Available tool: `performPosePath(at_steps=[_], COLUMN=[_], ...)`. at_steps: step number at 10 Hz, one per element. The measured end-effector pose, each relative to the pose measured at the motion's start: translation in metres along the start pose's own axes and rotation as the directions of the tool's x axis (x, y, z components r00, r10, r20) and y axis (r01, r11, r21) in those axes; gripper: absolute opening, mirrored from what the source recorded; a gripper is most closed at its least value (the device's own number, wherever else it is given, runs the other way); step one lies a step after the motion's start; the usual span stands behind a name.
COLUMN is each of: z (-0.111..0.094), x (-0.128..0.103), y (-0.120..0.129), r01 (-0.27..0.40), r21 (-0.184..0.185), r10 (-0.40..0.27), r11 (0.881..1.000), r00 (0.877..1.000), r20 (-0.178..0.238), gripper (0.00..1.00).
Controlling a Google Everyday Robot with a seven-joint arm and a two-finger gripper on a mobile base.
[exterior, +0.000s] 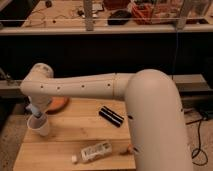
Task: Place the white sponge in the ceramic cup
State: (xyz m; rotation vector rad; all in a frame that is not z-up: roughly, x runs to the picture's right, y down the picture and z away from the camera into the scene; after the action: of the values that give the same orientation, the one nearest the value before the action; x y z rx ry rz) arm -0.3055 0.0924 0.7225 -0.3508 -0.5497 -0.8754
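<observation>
The white sponge [33, 108] shows only as a pale bluish patch just above the rim of the ceramic cup [40, 126], which stands near the left edge of the wooden table [70, 137]. The gripper [35, 112] hangs right over the cup's mouth, below the arm's [95, 89] wrist, and whether its jaws are apart or clamped on the sponge cannot be told. Behind the cup lies an orange dish [57, 104]; to its right are a black ridged block [111, 116] and a clear bottle [95, 151] lying flat.
</observation>
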Motion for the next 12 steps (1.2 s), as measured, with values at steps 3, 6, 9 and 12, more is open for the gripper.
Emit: performPosePath(at_steps=[3, 6, 9, 12], z=[-0.003, -0.011, -0.013, -0.022], x=[-0.002, -0.01, -0.016, -0.025], y=[0.0, 0.001, 0.005, 0.016], r01=[0.027, 0.115, 0.175, 0.26], r21=[0.025, 0.105, 0.15, 0.188], r10=[-0.027, -0.119, -0.186, -0.282], r11=[0.999, 0.988, 0.973, 0.947], r00=[1.0, 0.992, 0.98, 0.954], r20=[0.008, 0.034, 0.065, 0.106], gripper=[0.0, 0.0, 0.0, 0.0])
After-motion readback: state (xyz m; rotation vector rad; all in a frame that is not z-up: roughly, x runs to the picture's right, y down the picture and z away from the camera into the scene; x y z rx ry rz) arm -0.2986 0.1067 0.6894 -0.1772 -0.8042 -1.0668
